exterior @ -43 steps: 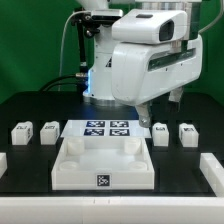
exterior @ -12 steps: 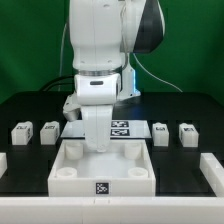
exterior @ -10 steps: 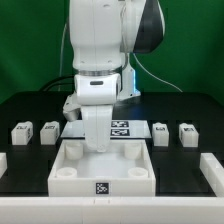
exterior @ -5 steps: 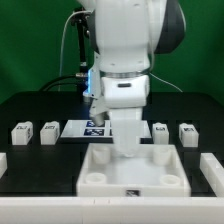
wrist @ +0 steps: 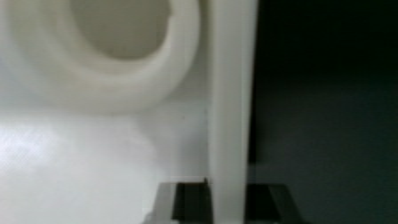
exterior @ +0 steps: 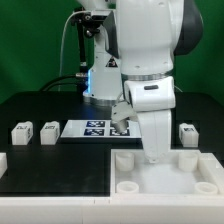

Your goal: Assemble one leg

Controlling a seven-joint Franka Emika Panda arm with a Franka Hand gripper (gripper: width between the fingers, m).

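The large white tray-like piece (exterior: pixel 160 184) lies at the front on the exterior view's right. My gripper (exterior: pixel 155 157) reaches down onto its back wall. In the wrist view my gripper (wrist: pixel 228 203) straddles that thin white wall (wrist: pixel 228 120), with one dark finger (wrist: pixel 189 202) on each side, shut on it. A round recess (wrist: pixel 125 35) of the tray shows beside the wall. Two small white legs (exterior: pixel 21 131) (exterior: pixel 48 130) stand at the exterior view's left and one leg (exterior: pixel 187 133) at its right. The arm hides anything behind it.
The marker board (exterior: pixel 97 128) lies flat on the black table behind the tray, partly covered by the arm. A white bar (exterior: pixel 2 163) sits at the exterior view's left edge. The arm's body (exterior: pixel 140 50) fills the upper middle.
The gripper and the tray it holds have slid from the middle to the exterior view's right. The legs and the marker board have not moved.
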